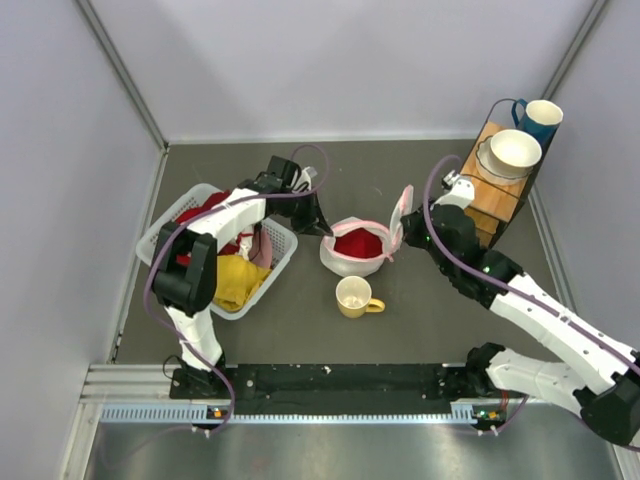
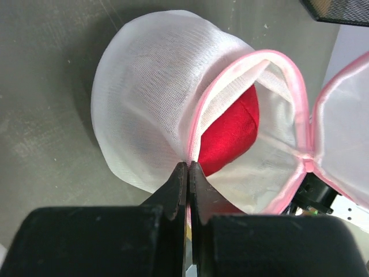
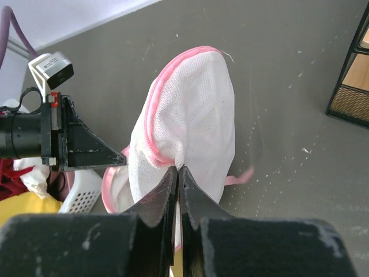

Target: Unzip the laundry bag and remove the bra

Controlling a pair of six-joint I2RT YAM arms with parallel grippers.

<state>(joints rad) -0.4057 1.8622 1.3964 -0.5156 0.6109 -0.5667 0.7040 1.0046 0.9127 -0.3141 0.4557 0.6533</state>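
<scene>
The laundry bag, white mesh with pink trim, sits mid-table with its zipper undone and its lid flap raised. Inside shows a red, rounded, cup-like fabric; I cannot tell whether it is the bra. My left gripper is shut on the pink rim at the bag's left side; its wrist view shows the tips pinching the trim beside the red fabric. My right gripper is shut on the flap's mesh, the jaws closed on a fold at its lower edge.
A yellow mug stands just in front of the bag. A white slatted basket with red and yellow clothes sits at the left. A wooden shelf at the back right carries a bowl and a blue mug.
</scene>
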